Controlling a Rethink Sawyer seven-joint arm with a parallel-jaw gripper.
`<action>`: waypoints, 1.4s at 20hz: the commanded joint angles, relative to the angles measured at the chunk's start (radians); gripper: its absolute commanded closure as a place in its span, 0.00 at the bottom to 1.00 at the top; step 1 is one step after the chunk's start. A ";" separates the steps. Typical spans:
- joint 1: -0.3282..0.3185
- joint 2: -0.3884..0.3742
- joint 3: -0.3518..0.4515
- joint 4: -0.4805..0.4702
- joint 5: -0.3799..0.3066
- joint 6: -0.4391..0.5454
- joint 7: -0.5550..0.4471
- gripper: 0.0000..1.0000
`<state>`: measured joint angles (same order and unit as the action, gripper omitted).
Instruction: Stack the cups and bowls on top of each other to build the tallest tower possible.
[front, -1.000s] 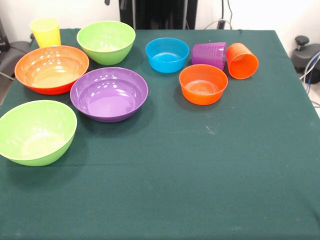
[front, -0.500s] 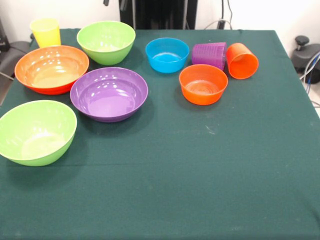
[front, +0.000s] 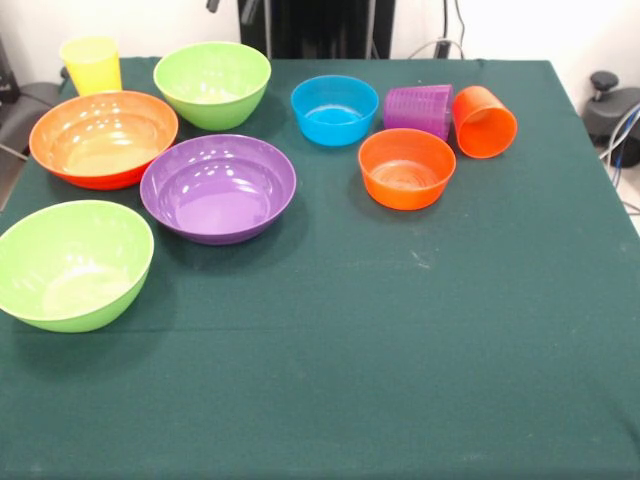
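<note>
In the front view a yellow cup (front: 91, 65) stands upright at the far left corner. A ribbed purple cup (front: 419, 108) and an orange cup (front: 485, 121) lie on their sides at the far right. A large orange bowl (front: 103, 137), a purple bowl (front: 218, 187) and two lime green bowls (front: 212, 83) (front: 73, 263) stand on the left half. A small blue bowl (front: 334, 109) and a small orange bowl (front: 406, 167) stand in the middle. All stand apart, none stacked. No pink bowl shows. The gripper's fingertips just show at the top edge.
The table has a dark green cloth (front: 400, 340). The robot's black pedestal (front: 320, 25) stands at the far edge. A black object (front: 612, 105) with cables sits off the table at the right.
</note>
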<state>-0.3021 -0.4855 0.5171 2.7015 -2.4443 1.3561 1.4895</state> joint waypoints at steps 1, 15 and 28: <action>0.018 0.233 0.243 0.000 0.174 -0.400 0.270 0.00; 0.068 0.226 0.225 -0.112 0.256 -0.521 0.221 0.00; 0.117 0.208 0.174 -0.152 0.240 -0.585 0.222 0.00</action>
<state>-0.2061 -0.4414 0.6659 2.5502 -2.2643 0.9671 1.6095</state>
